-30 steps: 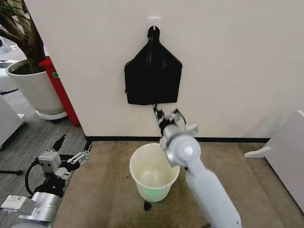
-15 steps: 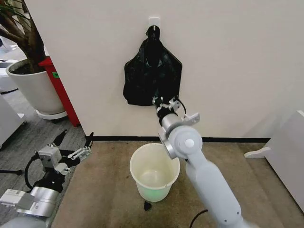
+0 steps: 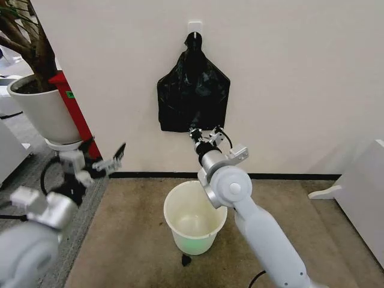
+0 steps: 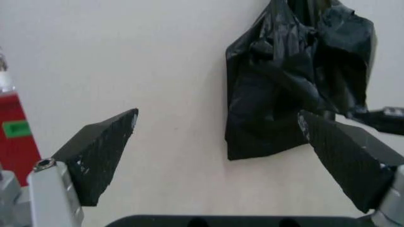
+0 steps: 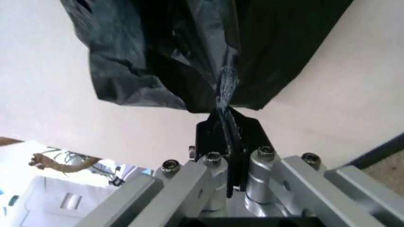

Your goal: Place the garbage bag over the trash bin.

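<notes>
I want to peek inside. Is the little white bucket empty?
Empty as far as it shows: the trash bin stands upright and open, bare inside, though the arm hides part.

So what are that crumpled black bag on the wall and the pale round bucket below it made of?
The crumpled black garbage bag looks like thin glossy plastic film: it wrinkles and glints where the right gripper pinches its bottom edge. The pale round trash bin seems to be smooth, slightly translucent moulded plastic, with a rolled rim and a greenish tint near its base.

Garbage bag (image 3: pixel 193 93) hung on wall hook (image 3: pixel 194 27), trash bin (image 3: pixel 193 217) on floor directly below; plant pot (image 3: pixel 41 111) far left.
</notes>
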Tool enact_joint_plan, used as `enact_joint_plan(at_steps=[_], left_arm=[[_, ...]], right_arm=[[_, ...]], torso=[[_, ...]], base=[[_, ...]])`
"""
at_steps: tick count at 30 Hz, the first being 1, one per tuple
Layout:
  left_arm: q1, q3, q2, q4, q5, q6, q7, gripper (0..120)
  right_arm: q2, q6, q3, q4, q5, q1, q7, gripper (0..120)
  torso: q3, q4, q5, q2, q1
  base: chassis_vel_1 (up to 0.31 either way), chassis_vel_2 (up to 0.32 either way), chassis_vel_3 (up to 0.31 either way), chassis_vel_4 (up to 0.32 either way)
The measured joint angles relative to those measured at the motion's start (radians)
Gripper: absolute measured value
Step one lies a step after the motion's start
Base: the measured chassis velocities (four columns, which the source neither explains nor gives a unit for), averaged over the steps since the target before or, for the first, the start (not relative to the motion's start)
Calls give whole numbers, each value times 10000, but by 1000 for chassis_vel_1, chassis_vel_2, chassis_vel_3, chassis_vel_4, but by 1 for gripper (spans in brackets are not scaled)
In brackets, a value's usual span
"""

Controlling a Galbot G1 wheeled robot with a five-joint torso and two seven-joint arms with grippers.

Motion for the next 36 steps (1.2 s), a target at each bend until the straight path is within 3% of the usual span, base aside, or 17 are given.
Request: enact_joint_plan(at_steps=[3, 8, 14, 16, 19, 20, 22, 23, 27, 36], left_arm=[[-899, 221, 927, 430, -545, 205, 161, 100], [-2468, 1065, 1541, 869, -1032, 604, 220, 100], [-6558, 4490, 1629, 1933, -869, 1253, 216, 100], [-6930, 4801, 1598, 2033, -774, 1301, 236, 100], [-9190, 7014, 1241, 2559, -276, 1507, 323, 100], [-9409, 7220, 1184, 2602, -247, 1540, 317, 100], [-10940, 8504, 687, 2934, -103, 1831, 214, 100], [-10940, 8504, 687, 2934, -103, 1831, 214, 100], [-13058, 10155, -245, 3446, 406, 2693, 172, 100], [-14593, 12064, -1125, 4086, 1603, 4143, 352, 100]], right_arm=[[5, -6, -122, -128, -70, -10, 1, 0], [176, -16, -275, -320, -207, 11, -25, 0], [294, -57, -428, -431, -345, 98, -44, 0], [289, -62, -432, -434, -354, 102, -49, 0], [234, -95, -395, -458, -405, 142, -99, 0], [229, -97, -386, -459, -407, 143, -100, 0], [193, -108, -306, -463, -408, 154, -105, 0], [193, -108, -306, -463, -408, 154, -105, 0], [155, -134, -152, -459, -414, 148, -143, 0], [157, -157, 139, -333, -432, -20, -232, 0]], torso=[[0, 1, 1, 0, 0], [-1, 4, 5, 0, 0], [1, 0, 1, 0, 0], [0, -1, 1, 0, 0], [0, 3, -1, -1, 0], [1, 3, -3, -1, 0], [0, -2, 5, 0, 1], [0, -2, 5, 0, 1], [-1, -1, 7, 0, 0], [-1, 2, 3, 0, 1]], base=[[0, 0, 0, 0], [0, 0, 0, 0], [0, 0, 0, 0], [0, 0, 0, 0], [0, 0, 0, 0], [0, 0, 0, 0], [0, 0, 0, 0], [0, 0, 0, 0], [0, 0, 0, 0], [0, 0, 0, 0]])
